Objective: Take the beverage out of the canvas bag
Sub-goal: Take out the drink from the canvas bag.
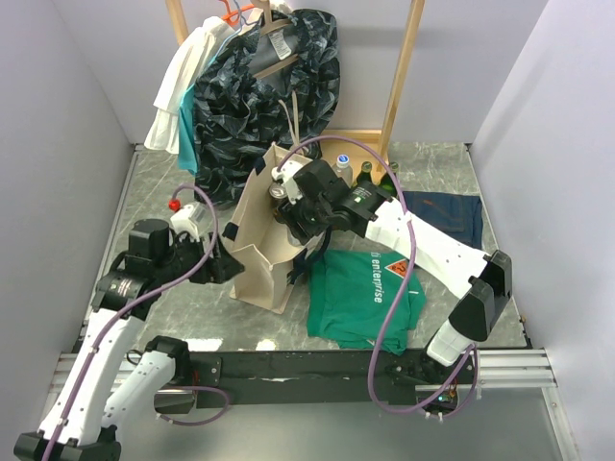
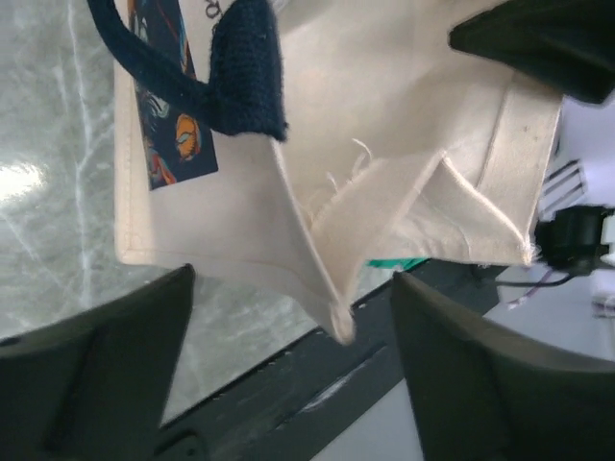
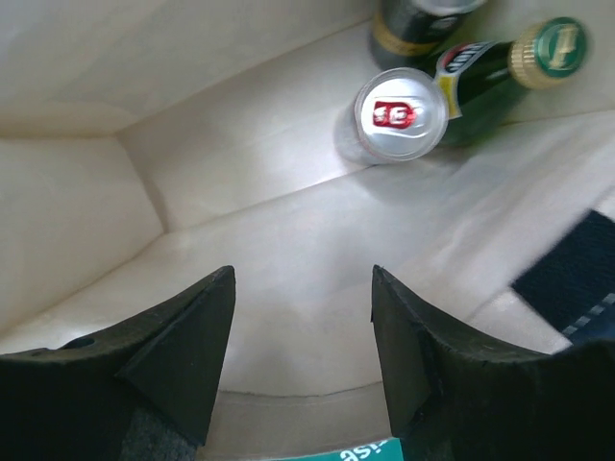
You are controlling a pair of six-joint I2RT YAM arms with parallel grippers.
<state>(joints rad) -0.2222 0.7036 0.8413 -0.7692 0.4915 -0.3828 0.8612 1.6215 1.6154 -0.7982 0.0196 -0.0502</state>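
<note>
**Canvas tote with three drinks inside, two grippers at the bag**

**Top external view.** We count one canvas bag [image 1: 258, 252], cream with navy trim, standing upright on the table [image 1: 163, 192]. One green T-shirt [image 1: 365, 293] lies just beside it to the right, printed "enterprise" in white. One pair of blue jeans [image 1: 452, 216] lies farther right. Three bottles [image 1: 343, 165] stand behind the bag. One wooden rack [image 1: 404, 67] carries one dark patterned garment [image 1: 274, 91] and a white one [image 1: 178, 91]. The left gripper [image 1: 229, 264] sits at the bag's left side. The right gripper [image 1: 288, 213] is at the bag's mouth.

**Left wrist view.** We see one navy strap [image 2: 240, 67] and one patterned patch [image 2: 168, 125] on the bag's outside, with no readable words. A folded corner of the bag lies between the two fingers [image 2: 96, 365] of the left gripper [image 2: 288, 375]. They stand apart and neither touches the cloth.

**Right wrist view.** We look into the bag and count three drinks in its far corner. They are one silver can [image 3: 399, 115] with a red mark on top, one green bottle [image 3: 490, 77] with a green cap, and one dark can [image 3: 413, 24] with a gold band. Their labels are too blurred to read. The right gripper [image 3: 303, 355] is parted and holds nothing. The drinks are apart from it, above and right of its fingers [image 3: 183, 365] in this view.
</note>
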